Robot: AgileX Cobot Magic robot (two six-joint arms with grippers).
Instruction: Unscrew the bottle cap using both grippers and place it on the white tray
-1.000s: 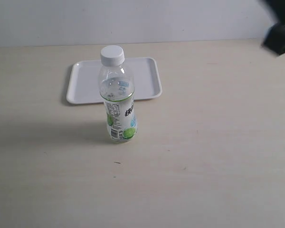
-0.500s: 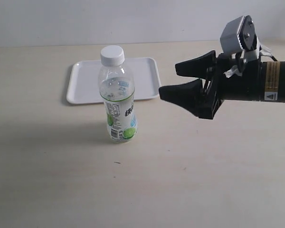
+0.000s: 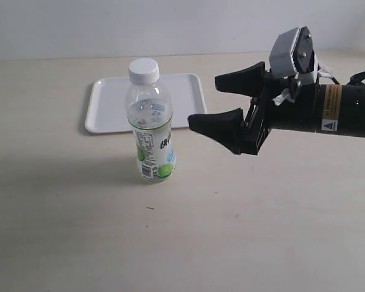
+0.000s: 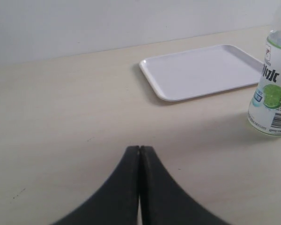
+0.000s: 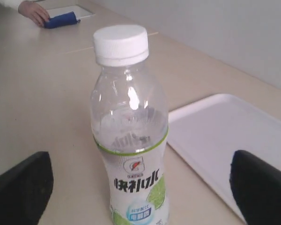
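Our right end effector (image 3: 205,103) gapes empty facing the upright bottle (image 3: 153,137), bottle cap (image 3: 143,70) on, near the white tray (image 3: 109,103), while our left end effector (image 4: 139,151) sits closed on nothing, and an off-centre squeeze could topple that bottle.

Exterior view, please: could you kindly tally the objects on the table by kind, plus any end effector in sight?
Bottle: 1
Bottle cap: 1
White tray: 1
Right end effector: 1
Total: 4
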